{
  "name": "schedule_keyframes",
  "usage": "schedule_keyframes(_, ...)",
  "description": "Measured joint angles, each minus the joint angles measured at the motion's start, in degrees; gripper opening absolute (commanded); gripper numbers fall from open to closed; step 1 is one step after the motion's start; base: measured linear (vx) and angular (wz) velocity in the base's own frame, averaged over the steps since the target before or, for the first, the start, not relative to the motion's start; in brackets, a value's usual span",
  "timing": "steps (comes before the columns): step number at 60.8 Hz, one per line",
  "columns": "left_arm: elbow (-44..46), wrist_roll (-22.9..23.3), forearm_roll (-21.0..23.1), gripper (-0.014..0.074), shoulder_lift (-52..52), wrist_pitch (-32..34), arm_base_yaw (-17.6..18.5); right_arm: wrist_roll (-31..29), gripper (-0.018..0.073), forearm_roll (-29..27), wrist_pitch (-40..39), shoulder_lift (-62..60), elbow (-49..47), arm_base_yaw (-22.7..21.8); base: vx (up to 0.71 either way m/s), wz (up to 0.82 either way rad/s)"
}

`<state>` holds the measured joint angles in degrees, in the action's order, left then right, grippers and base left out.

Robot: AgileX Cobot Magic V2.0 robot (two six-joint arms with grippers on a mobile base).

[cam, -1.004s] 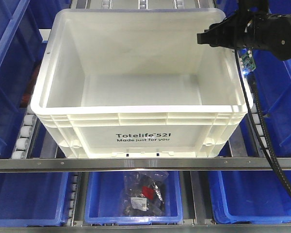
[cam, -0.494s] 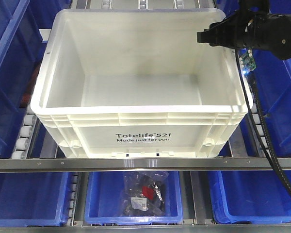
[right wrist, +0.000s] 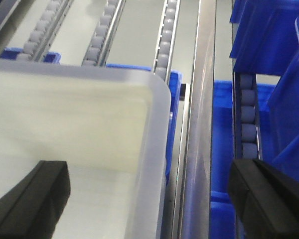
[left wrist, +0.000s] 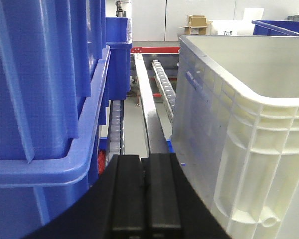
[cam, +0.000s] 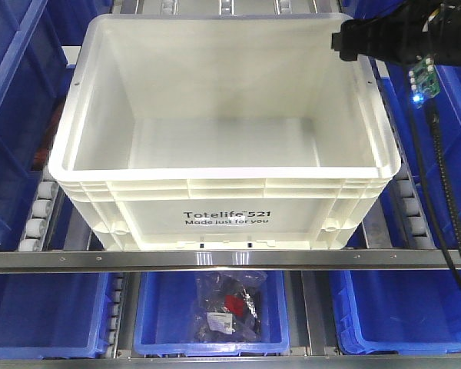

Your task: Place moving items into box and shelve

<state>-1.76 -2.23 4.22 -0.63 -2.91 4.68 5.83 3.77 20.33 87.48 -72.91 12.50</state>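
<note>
The box (cam: 224, 211), a large white ribbed crate printed "Totelife 521", stands on the roller shelf, and the part of its inside that shows is bare. The moving items are out of view. My right gripper (cam: 348, 40) hovers at the box's rear right corner. In the right wrist view it (right wrist: 148, 184) is open, one finger over the box's inside and the other outside, straddling the right rim (right wrist: 154, 149). My left gripper (left wrist: 145, 167) is shut on nothing, in front of the gap between the box's side wall (left wrist: 229, 129) and a blue bin (left wrist: 45, 84).
Blue bins (cam: 8, 115) flank the box on both sides. A metal rail (cam: 230, 260) crosses in front of it. Below, a blue bin (cam: 157, 315) holds a black bagged item with a red patch (cam: 229, 310). Roller tracks (cam: 40, 209) run beside the box.
My right gripper has shifted to the right and a little up in the front view, from over the box's rear right inside to its rim. The box has not moved.
</note>
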Motion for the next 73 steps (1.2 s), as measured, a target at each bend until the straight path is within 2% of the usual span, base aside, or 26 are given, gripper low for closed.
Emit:
schedule_keyframes(22,0.00,0.00,0.00,-0.0008,0.00,0.00,0.00,0.00,0.0473,0.88,0.98,-0.64,0.00,0.00,0.00,0.00)
schedule_keyframes(31,0.00,0.00,0.00,-0.0008,0.00,0.00,0.00,0.00,0.0414,-0.33,-0.55,-2.92,5.50,-0.14,0.00,0.00)
schedule_keyframes(40,0.00,0.00,0.00,-0.0008,0.00,0.00,0.00,0.05,0.0398,-1.89,-4.97,-9.45,14.44,-1.25,0.00,0.00)
schedule_keyframes(58,0.00,0.00,0.04,-0.0008,0.00,0.00,0.00,0.05,0.0395,-2.44,-8.31,-31.52,28.36,-7.96,0.00,0.00)
schedule_keyframes(73,0.00,0.00,0.04,-0.0008,0.00,0.00,0.00,0.05,0.0378,-2.44,-9.20,-47.53,39.83,-8.45,0.00,0.00)
